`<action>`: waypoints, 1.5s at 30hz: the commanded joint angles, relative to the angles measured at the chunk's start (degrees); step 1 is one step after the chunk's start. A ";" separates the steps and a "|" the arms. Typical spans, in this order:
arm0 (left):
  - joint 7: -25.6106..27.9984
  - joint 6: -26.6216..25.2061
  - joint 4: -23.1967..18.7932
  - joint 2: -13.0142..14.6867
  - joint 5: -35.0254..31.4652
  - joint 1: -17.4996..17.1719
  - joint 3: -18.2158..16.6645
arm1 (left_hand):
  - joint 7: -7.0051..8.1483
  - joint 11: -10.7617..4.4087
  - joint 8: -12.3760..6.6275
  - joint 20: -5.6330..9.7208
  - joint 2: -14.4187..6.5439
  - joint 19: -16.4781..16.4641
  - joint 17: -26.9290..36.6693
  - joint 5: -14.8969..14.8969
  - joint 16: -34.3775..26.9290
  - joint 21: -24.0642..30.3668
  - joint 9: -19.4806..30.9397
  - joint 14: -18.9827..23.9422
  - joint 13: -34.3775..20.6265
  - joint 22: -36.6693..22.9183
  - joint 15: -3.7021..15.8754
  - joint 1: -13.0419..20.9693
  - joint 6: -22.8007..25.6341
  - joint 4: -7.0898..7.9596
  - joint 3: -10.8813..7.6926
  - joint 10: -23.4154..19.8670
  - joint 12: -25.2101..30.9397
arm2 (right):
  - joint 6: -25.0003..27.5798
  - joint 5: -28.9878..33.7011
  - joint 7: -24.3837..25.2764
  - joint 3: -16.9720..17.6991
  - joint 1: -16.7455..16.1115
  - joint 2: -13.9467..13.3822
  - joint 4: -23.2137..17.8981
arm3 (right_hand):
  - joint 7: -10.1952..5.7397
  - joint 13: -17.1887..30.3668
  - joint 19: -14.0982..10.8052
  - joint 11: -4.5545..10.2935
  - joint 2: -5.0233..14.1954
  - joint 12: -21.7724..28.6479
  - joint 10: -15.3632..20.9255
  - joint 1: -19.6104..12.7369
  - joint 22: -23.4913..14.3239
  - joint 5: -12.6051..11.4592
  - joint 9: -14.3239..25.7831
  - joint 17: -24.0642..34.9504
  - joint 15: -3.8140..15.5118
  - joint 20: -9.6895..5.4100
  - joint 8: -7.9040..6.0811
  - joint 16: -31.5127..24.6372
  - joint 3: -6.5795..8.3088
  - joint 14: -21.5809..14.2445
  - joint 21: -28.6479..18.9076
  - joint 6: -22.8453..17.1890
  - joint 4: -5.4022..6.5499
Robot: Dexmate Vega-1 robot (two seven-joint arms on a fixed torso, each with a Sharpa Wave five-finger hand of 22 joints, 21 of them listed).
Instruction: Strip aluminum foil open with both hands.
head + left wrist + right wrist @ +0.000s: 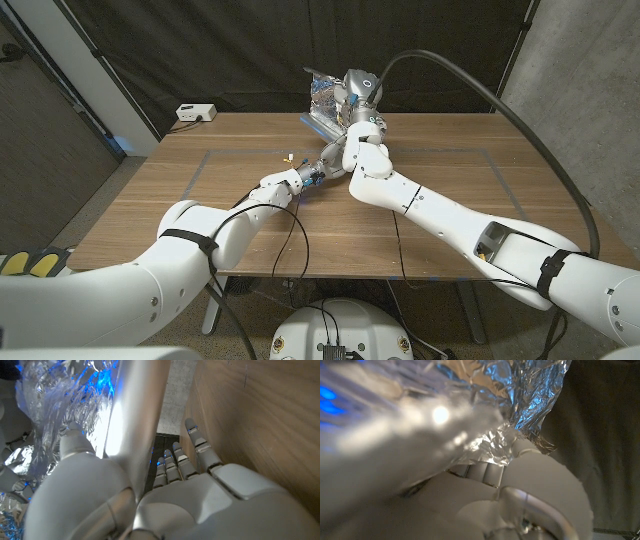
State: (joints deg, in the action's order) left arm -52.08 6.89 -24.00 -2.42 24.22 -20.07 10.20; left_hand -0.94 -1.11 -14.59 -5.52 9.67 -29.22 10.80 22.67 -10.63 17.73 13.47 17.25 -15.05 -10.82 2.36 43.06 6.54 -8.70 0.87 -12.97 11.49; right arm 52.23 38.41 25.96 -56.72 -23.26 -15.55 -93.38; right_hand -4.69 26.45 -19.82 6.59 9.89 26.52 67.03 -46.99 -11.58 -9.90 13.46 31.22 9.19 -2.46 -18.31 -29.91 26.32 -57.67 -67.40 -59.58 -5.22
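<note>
Foil [325,100] hung crumpled above the table's [450,190] far edge, clamped in my right hand [352,122]. My left hand [308,180] waited below it, fingers apart, holding the foil roll. Judging it mid-strip, I next needed to pull the foil against that grip.

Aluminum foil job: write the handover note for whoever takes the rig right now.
Right hand: raised over the far middle of the table, gripping the aluminum foil; the right wrist view shows its fingers closed on a crinkled edge.
Left hand: fingers extended beside the wooden table, holding the foil roll.
Foil: crumpled, held in the air at the table's far edge.
Done: foil lifted by the right hand.
Left: pull the foil open with both hands.
</note>
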 commanded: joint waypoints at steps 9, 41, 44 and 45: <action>2.41 -0.24 0.00 0.37 -0.80 0.48 0.32 | 0.56 -1.98 -0.04 0.86 -2.72 -1.45 0.46 2.38 -1.79 0.16 0.52 3.38 -0.36 -0.37 2.58 3.04 1.03 0.29 0.54 -3.75 1.92 | 0.54 -1.77 5.00 2.66 0.56 1.22 1.66 | 0.18 0.20 0.17 -0.19 0.13 0.37 1.05 -0.80 -0.15 -0.22 0.30 0.48 3.51 -2.83 -0.10 -0.26 0.03 -0.90 -0.99 -0.88 -0.13; 2.67 0.47 0.00 1.20 0.18 1.00 2.94 | -0.13 -1.53 0.06 1.34 -4.94 -1.07 0.38 4.05 -1.44 -0.29 0.79 3.31 -0.11 -0.46 2.30 7.76 1.12 0.06 0.08 -4.90 2.05 | 2.77 -2.73 7.88 3.55 2.42 1.26 1.51 | -0.39 0.64 1.18 0.34 0.00 -0.74 -0.08 -0.63 0.21 -0.13 0.31 0.61 3.47 -2.38 0.74 1.21 0.13 0.44 -2.37 -0.34 0.19; 2.40 0.65 0.00 1.28 0.38 1.04 3.12 | -0.13 -1.50 0.04 1.35 -4.99 -1.09 0.38 4.09 -1.42 -0.29 0.80 3.30 -0.11 -0.47 2.29 7.84 1.17 0.10 0.11 -4.89 2.04 | 3.21 -3.29 5.58 3.12 2.71 0.27 0.23 | -0.45 -0.21 2.34 -0.31 -1.81 -3.50 -4.35 1.11 0.45 0.26 -0.30 -0.14 2.74 -0.76 3.20 3.46 -0.80 3.47 -2.98 4.43 0.68; 2.36 0.67 0.00 1.30 0.45 1.05 3.17 | -0.11 -1.51 0.05 1.37 -5.01 -1.11 0.38 4.12 -1.42 -0.29 0.81 3.30 -0.10 -0.47 2.33 7.87 1.15 0.12 0.12 -4.89 2.03 | 3.56 -3.54 4.37 2.92 2.88 -0.17 -0.34 | 0.12 -0.58 2.88 -1.19 -2.97 -4.89 -6.83 2.66 0.58 0.19 -0.60 -1.05 1.55 0.09 4.82 5.21 -1.80 6.20 -3.10 7.85 1.07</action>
State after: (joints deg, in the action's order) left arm -49.13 7.08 -24.00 -1.42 23.95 -19.15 12.65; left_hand -0.75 -2.67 -14.59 -4.60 4.92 -30.17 11.07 26.57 -12.12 17.74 14.00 20.26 -15.16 -11.09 2.26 50.52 7.16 -8.38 1.17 -17.60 13.35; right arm 54.18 35.85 34.36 -53.03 -21.25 -14.10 -91.39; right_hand -5.25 26.44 -17.96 6.56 9.01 23.99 64.27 -46.42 -11.17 -9.90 13.28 31.23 8.43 -2.35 -15.95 -27.10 25.82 -55.04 -69.93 -56.79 -4.71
